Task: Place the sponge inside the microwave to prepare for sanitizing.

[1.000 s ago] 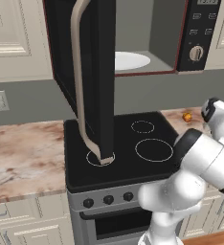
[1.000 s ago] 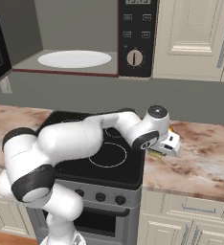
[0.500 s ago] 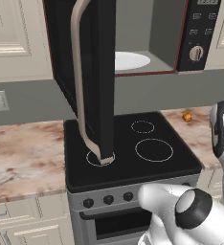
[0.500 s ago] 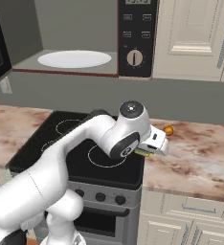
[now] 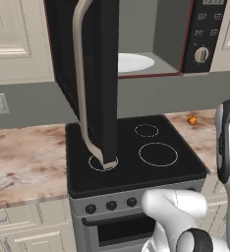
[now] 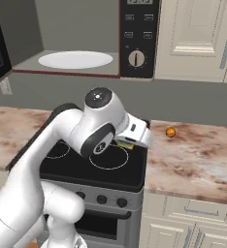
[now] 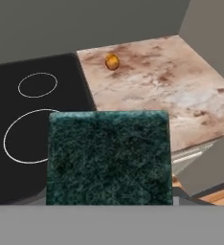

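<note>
Since a second ago the arm has swung its hand back from the counter edge to above the stove's right side, and it now sits higher in the right base view. Its gripper [image 6: 130, 143] is clamped on the sponge [image 7: 109, 158], whose dark green face sits close before the hand camera; in the right base view a sliver of yellow sponge shows under the white hand. Below it lies the black stove [image 6: 110, 172] with its ring burners, and just beside that the marbled counter [image 6: 198, 155]. A small orange ball [image 6: 170, 131] rests on the counter near the back wall, well apart from the hand. The microwave [image 5: 200, 34] hangs above the stove with its door [image 5: 95, 83] swung wide open, the beige handle [image 5: 80, 83] facing the left base camera. Inside, the white plate [image 6: 75, 59] lies bare on the grey floor. The knob [image 6: 136, 58] sits on the button panel to the right of the cavity.
</note>
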Robot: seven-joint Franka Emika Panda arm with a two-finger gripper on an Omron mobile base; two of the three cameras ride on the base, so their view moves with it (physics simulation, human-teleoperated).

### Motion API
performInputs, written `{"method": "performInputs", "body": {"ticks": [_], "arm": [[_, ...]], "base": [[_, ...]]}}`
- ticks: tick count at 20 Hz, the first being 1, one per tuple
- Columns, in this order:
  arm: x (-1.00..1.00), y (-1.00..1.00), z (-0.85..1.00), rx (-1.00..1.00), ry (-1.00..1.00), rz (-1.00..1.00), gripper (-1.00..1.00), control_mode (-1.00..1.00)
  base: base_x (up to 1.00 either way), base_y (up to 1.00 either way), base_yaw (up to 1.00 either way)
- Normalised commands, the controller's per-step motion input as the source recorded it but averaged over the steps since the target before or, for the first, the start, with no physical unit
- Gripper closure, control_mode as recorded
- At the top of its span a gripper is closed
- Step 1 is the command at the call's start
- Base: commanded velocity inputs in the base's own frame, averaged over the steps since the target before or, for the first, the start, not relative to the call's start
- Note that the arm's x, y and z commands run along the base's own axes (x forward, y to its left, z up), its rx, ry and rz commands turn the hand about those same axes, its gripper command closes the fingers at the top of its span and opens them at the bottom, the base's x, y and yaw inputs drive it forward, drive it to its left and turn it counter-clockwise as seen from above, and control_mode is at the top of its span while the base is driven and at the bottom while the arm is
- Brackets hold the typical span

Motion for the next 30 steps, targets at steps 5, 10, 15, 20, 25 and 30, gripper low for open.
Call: {"method": "performInputs", "body": {"ticks": [5,10,15,20,25,30], "arm": [[-0.28,0.56,0.67,0.0,-0.04,0.0,1.0,-1.0],[-0.32,0.64,0.21,0.0,-0.27,0.01,1.0,-1.0],[-0.14,0.71,0.43,-0.05,-0.33,0.05,1.0,-1.0],[0.0,0.7,0.75,-0.13,-0.3,0.13,1.0,-1.0],[-0.01,0.64,0.75,-0.13,-0.1,0.08,1.0,-1.0],[0.0,0.44,0.5,-0.04,-0.04,0.11,1.0,-1.0]], "base": [[0.0,0.0,0.0],[0.0,0.0,0.0],[0.0,0.0,0.0],[0.0,0.0,0.0],[0.0,0.0,0.0],[0.0,0.0,0.0]]}}
